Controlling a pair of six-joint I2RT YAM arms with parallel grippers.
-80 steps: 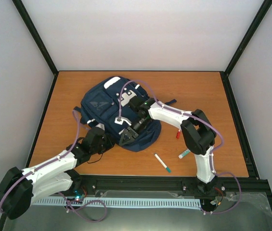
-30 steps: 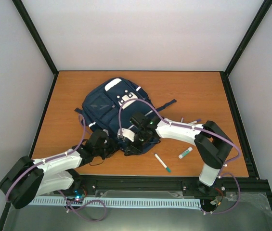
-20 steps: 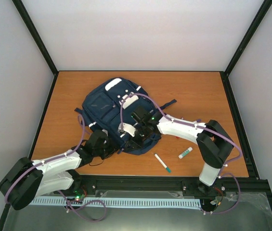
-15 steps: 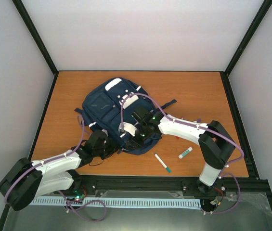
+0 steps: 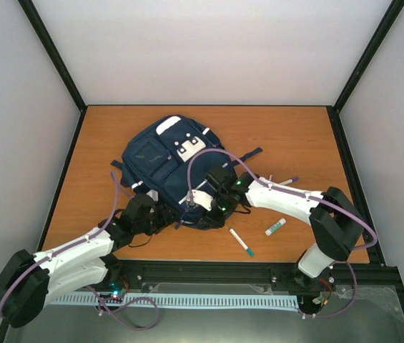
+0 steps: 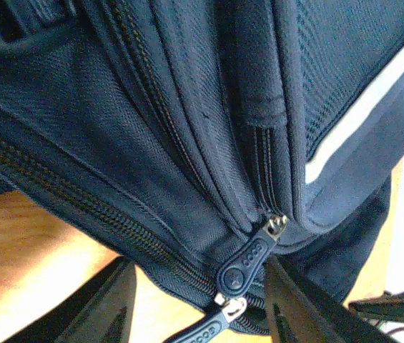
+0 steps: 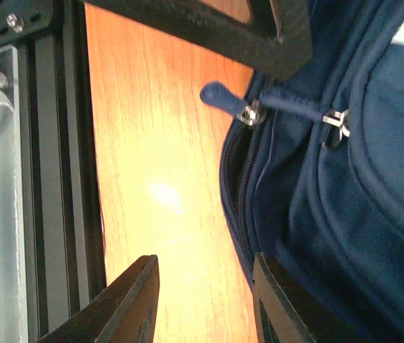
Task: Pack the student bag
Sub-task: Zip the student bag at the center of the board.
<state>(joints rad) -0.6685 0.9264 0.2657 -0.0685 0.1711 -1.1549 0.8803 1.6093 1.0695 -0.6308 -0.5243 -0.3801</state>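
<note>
two zipper pulls (image 6: pixel 250 259) close up, student bag (image 6: pixel 151 107) largely cropped

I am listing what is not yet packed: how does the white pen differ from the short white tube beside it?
The pen is longer and thinner; the tube is shorter and thicker. In the top view the pen slants down-right, the tube up-right. Both lie on the table, outside the student bag.
</note>
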